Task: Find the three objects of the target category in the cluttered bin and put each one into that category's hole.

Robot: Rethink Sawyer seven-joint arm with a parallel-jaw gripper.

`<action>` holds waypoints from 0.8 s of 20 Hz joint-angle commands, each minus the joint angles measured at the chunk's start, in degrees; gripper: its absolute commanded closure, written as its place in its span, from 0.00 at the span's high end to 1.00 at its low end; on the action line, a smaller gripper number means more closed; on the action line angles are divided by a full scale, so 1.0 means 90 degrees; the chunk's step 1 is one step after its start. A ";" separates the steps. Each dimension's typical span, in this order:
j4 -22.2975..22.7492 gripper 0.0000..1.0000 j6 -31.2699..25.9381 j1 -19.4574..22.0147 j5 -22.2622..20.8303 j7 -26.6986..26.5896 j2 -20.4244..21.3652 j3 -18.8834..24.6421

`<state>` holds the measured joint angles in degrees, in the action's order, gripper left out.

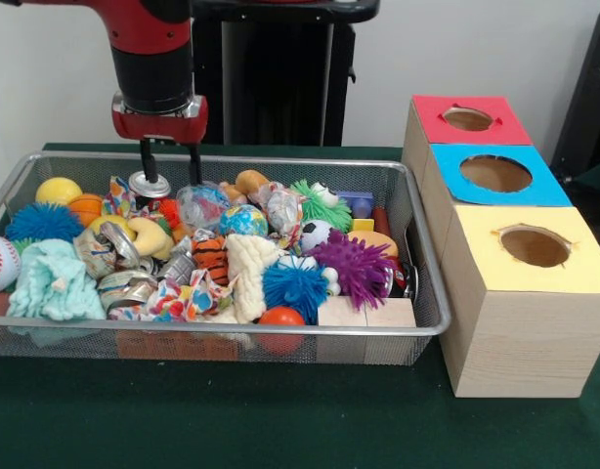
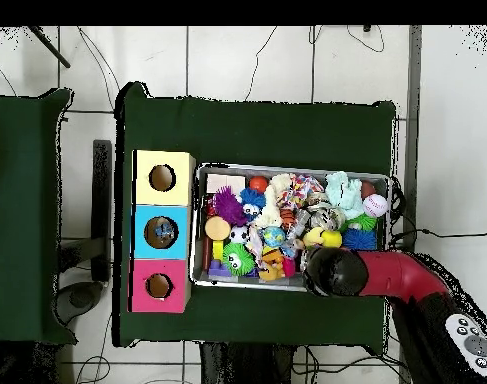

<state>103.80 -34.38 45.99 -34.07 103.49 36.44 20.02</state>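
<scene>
The bin (image 1: 417, 322), heaped with spiky balls, cans and plush, lies under the spread, empty hand (image 1: 169, 171).

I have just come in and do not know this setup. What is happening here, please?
A red and black robot arm reaches down into a wire bin full of mixed toys, balls and cans. Its gripper is open over the far part of the pile, with one finger at the top of a silver can; nothing is lifted yet. Beside the bin stand three wooden boxes with holes: red, blue and yellow.
</scene>
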 commanded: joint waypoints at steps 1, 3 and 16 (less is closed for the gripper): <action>-0.0589 1.00 -0.0039 -0.0268 0.0259 -0.0186 -0.0231 0.0595; -0.0604 1.00 0.0009 -0.0342 0.0284 -0.0098 -0.0269 0.0581; -0.0834 1.00 0.0441 -0.0700 0.0330 0.0209 -0.0503 0.0482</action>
<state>103.60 -34.41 41.23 -33.36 103.49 35.27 20.02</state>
